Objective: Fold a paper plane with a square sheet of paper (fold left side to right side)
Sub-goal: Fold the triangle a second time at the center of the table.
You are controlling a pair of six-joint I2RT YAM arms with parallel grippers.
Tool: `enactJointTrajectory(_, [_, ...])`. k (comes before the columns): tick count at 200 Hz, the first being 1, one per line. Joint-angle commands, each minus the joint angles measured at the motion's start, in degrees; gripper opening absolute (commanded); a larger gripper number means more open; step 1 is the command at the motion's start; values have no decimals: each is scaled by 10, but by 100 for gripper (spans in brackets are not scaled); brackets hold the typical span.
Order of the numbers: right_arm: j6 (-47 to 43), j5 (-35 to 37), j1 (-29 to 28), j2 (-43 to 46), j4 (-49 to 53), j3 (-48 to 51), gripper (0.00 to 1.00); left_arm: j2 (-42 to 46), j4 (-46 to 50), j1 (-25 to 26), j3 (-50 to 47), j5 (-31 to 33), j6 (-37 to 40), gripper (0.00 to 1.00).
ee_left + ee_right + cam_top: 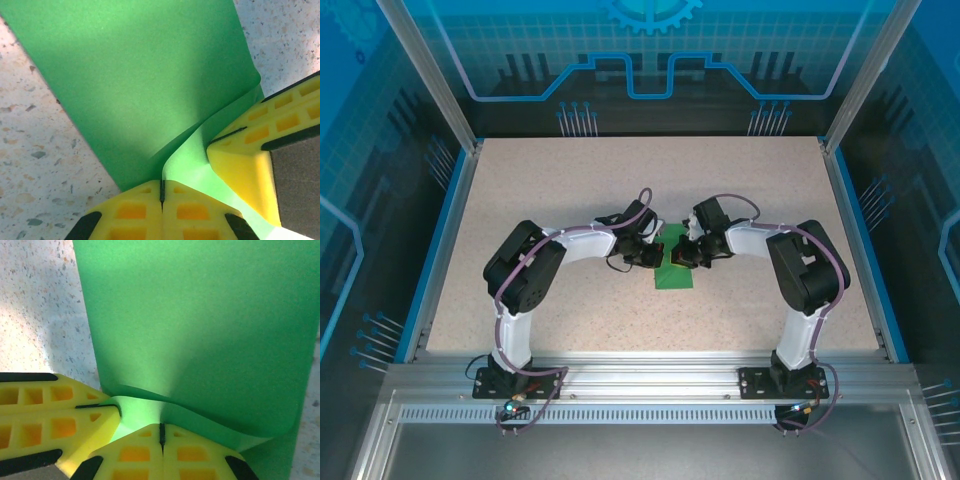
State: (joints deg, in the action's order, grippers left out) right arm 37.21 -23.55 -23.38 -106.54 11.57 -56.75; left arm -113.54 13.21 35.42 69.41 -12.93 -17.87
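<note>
No legible text, labels, brands or numbers in any view. Closest thing to a sign: a light-blue gear emblem (652,12) at the top of the back wall panel (520,40), with blue circuit-style line art (650,95) below it.

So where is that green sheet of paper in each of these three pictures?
Top view: the green paper lies in the middle of the table.
Left wrist view: the paper sits upper middle, its near edge lifted at the yellow fingers.
Right wrist view: upper middle and right, edge lifted likewise.
Shared landmark: the pale speckled table beside the paper.
</note>
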Motion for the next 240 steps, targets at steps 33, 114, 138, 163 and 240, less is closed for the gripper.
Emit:
enactJointTrajectory(33, [-10,25,0,-4,31,8,0,-13,38,6,5,4,10,4])
enactJointTrajectory(114, [-7,28,6,1,28,27,0,85,77,4,9,21,12,16])
enactJointTrajectory(138, [-7,27,7,2,27,28,0,106,81,5,1,-8,8,16])
enactJointTrajectory(163, [-7,28,7,2,27,27,0,108,67,5,-12,-86,1,16])
enactJointTrajectory(240, [-8,27,7,1,30,26,0,33,26,10,-14,-224,-24,16])
